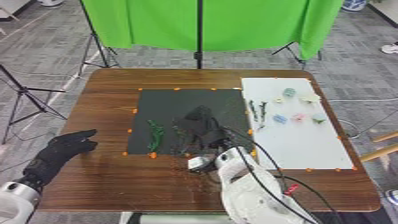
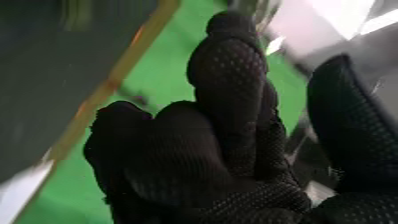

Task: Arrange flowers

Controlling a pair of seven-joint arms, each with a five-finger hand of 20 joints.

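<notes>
Under me, a brown wooden counter [image 1: 107, 107] is carrying a black mat [image 1: 169, 107] and a smooth white sheet [image 1: 311, 147]. Small blue, pink and cream flower heads [image 1: 280, 119] are lying on the white, beside slender green stems [image 1: 263, 111]. I am holding my fabric-gloved right hand [image 1: 203, 129] over the black and my left hand [image 1: 69, 145] left of it, fingers nearly closed on the right and loosely open on the left.

The right arm [image 1: 244, 187] is white, with rounded segments and dark cables [image 1: 275, 172] running along it — a small red piece [image 1: 291, 189] beside them. The left arm [image 1: 16, 197] is white too. The left hand [image 1: 73, 144] and right hand [image 1: 204, 129] wear black fabric gloves — knitted, patterned with small pale dots [image 2: 233, 62] in the right wrist view.
</notes>
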